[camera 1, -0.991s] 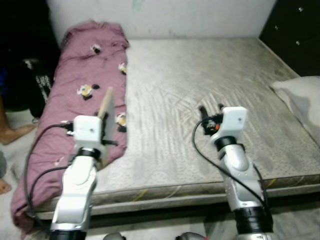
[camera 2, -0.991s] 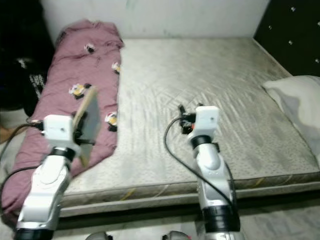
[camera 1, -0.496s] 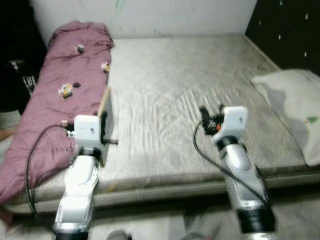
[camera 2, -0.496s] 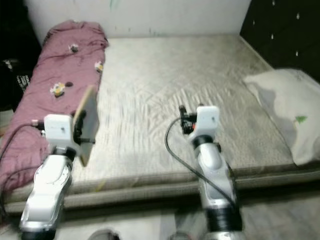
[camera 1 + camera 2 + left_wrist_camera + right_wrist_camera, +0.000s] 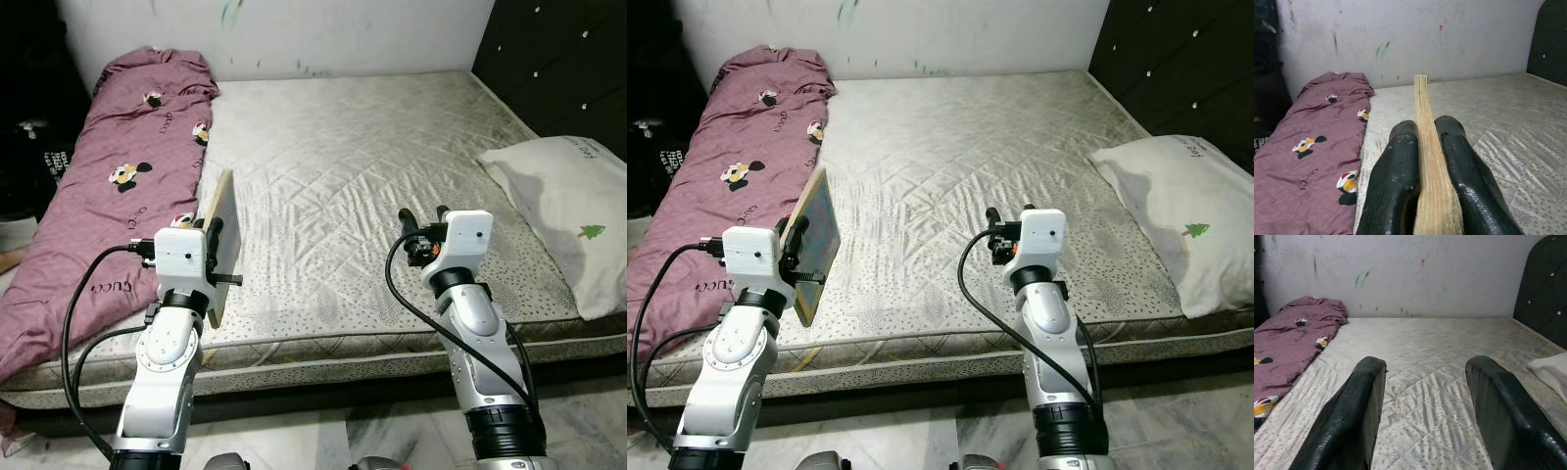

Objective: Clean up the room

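Figure: stance at the side of the mattress, with a board in hand. My left gripper is closed on a thin wooden board, its two black fingers pinching the board's edge so that it stands upright on its side above the near edge of the mattress, just beside the pink blanket. My right gripper hangs empty over the near edge of the mattress, its fingers spread wide, pointing toward the far wall.

Compared with the frames of a second ago, the whole scene has slid and sharpened: more of the white pillow at the right-hand side of the mattress has come into sight, and the blanket lies further to the left. I read this as my own turn and settling, not as movement of the bedding. The board keeps the same pose in the grip throughout.

For the tidying, I judge that the board is being carried and has yet to be set down; blanket and pillow lie untouched on the mattress.
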